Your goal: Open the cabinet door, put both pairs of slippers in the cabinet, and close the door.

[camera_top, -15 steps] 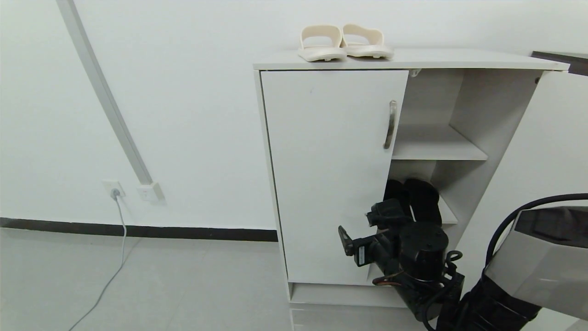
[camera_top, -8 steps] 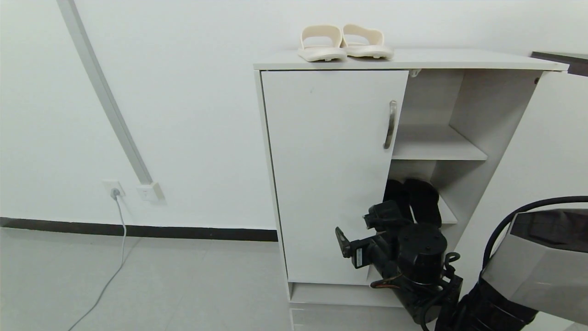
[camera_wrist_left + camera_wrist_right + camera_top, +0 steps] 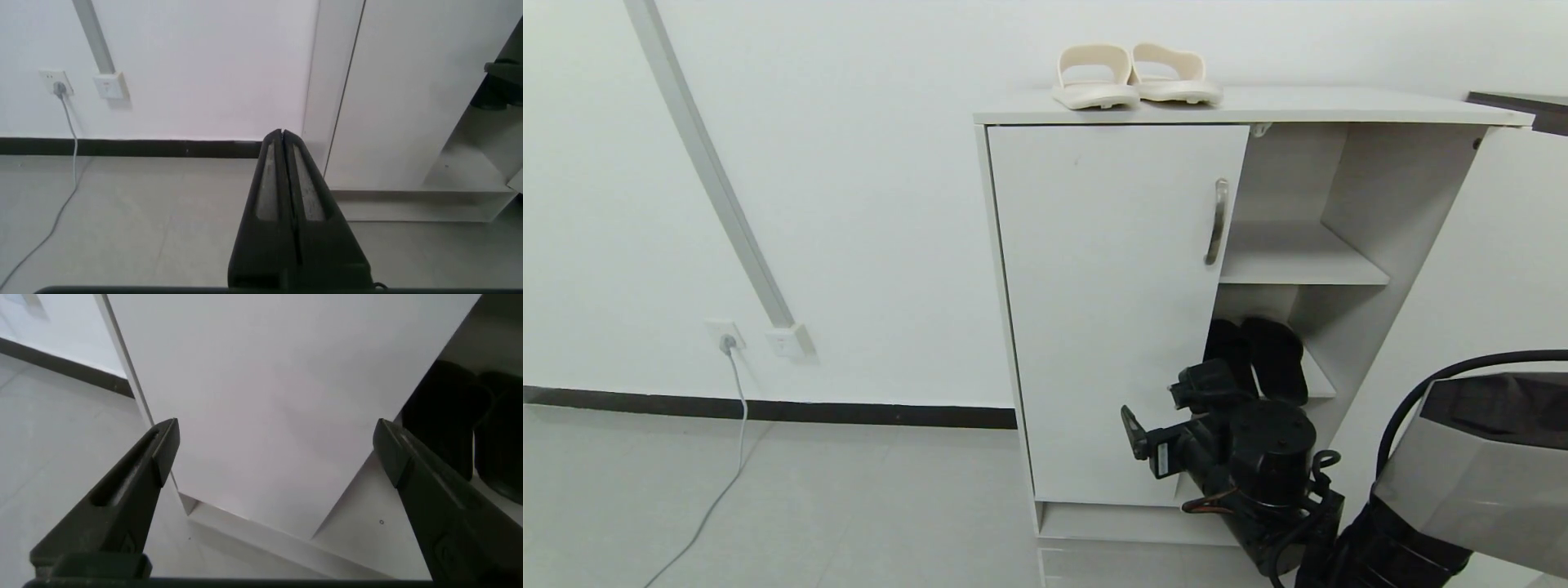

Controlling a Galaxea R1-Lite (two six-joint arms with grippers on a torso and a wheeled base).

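Observation:
A white cabinet [image 3: 1111, 327] stands against the wall, its left door shut and its right door [image 3: 1503, 261] swung open. Beige slippers [image 3: 1135, 75] sit on its top. Black slippers [image 3: 1262, 353] lie on the lower shelf inside, also seen in the right wrist view [image 3: 466, 416]. My right gripper [image 3: 1168, 408] hangs open and empty in front of the shut door's lower right corner, just outside that shelf; its fingers [image 3: 139, 486] spread wide before the door panel [image 3: 270, 384]. My left gripper [image 3: 282, 140] is shut on nothing, low over the floor, left of the cabinet [image 3: 409, 98].
A metal handle [image 3: 1217, 220] runs down the shut door's right edge. An upper shelf [image 3: 1298, 257] lies bare inside. A wall socket with a grey cable [image 3: 727, 339] and a slanted wall conduit [image 3: 711, 171] are to the left. Grey floor [image 3: 768, 506] lies open on the left.
My right arm has stayed still in front of the lower shelf, gripper still open. The slippers and doors have not moved.

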